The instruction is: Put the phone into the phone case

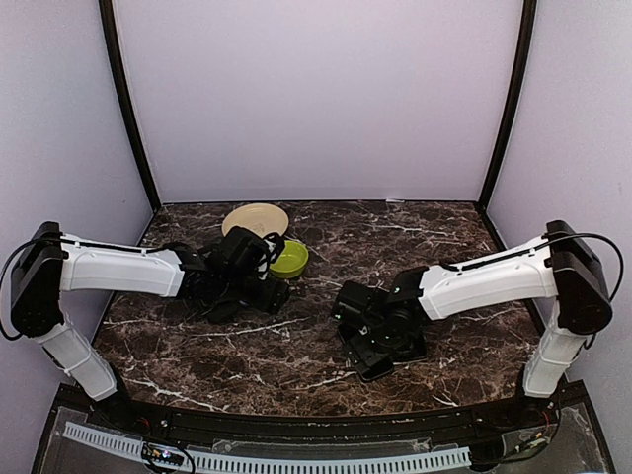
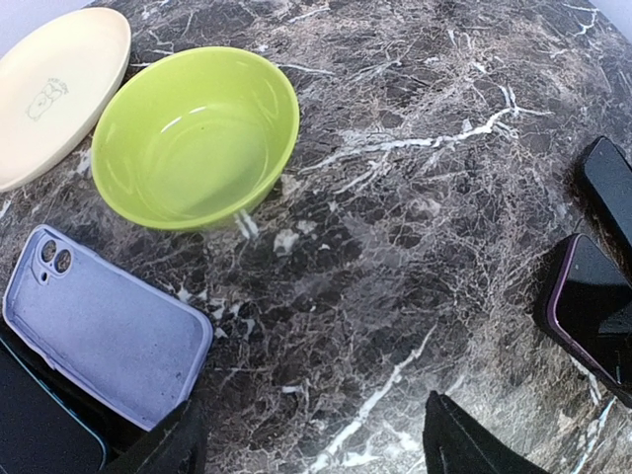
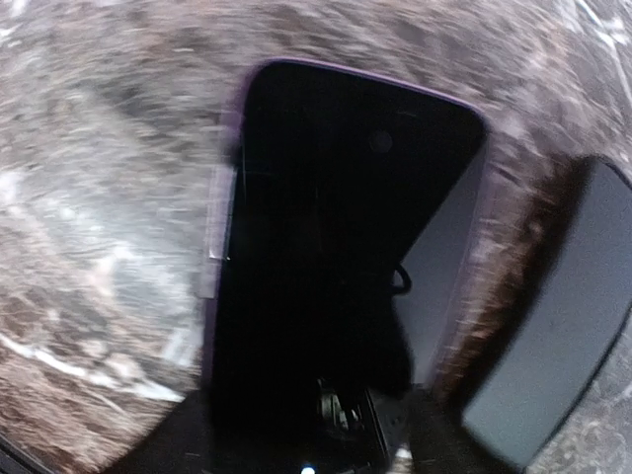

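Hovering over the near right of the dark marble tabletop, the right gripper hangs above a glossy black slab phone with a purple rim; blur hides whether its jaws are apart. Farther back, left of centre, the left gripper gapes wide and empty beside the pale lavender soft phone case, just beside a lime-green bowl.

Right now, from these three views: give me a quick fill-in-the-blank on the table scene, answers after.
1. The bowl beside the cream plate is ___.
2. The left claw is ___, holding nothing.
3. The phone case lies beside the ___ claw.
4. At the right edge of the left wrist view lie ___ dark phones.
Missing words: green; open; left; two.
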`<state>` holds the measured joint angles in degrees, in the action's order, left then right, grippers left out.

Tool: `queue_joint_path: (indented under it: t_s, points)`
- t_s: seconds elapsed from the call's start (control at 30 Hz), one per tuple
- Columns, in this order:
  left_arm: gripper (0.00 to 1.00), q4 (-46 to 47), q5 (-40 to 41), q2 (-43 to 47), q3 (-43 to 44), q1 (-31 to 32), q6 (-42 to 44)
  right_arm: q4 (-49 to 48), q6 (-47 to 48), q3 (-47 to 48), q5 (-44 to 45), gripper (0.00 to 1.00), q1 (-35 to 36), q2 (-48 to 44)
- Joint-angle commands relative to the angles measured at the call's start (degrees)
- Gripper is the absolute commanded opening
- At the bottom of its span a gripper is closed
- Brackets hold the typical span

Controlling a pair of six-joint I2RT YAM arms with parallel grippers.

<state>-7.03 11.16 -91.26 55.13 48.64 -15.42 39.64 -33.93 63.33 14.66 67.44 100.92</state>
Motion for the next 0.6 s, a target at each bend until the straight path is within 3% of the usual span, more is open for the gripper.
queue_joint_path:
  t_s: [0.0,0.57]
  points:
    - [0.77,-1.17,0.64,2.78,0.54,-0.17,0.06,6.38,-1.28,2.29,1.92,0.98,-3.24,-3.61]
    - [0.77,-1.50,-0.31,1.63,0.77,-0.20,0.22,-3.58,-0.08,-0.27,-6.94,0.95,-4.51,4.73]
